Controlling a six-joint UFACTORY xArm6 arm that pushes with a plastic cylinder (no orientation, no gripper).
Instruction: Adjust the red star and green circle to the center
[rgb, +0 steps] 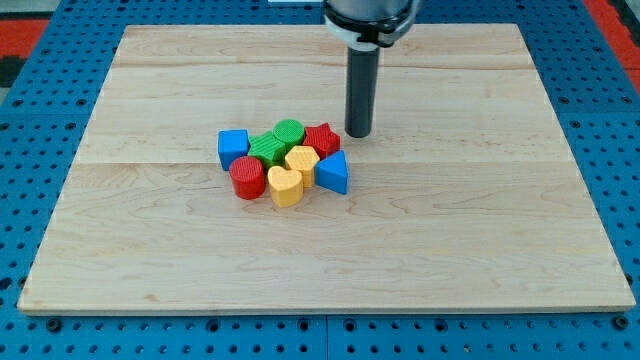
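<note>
Red star sits just left of my tip, not quite touching.

No readable text anywhere in the view.
The wooden board, the coloured blocks on it, the dark rod above them and the blue perforated surface around the board carry no letters, numbers, labels, brand marks or signs that can be made out.

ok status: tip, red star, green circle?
My tip just right of red star. Green circle beside it, top of cluster. Yellow block packed against both.
</note>
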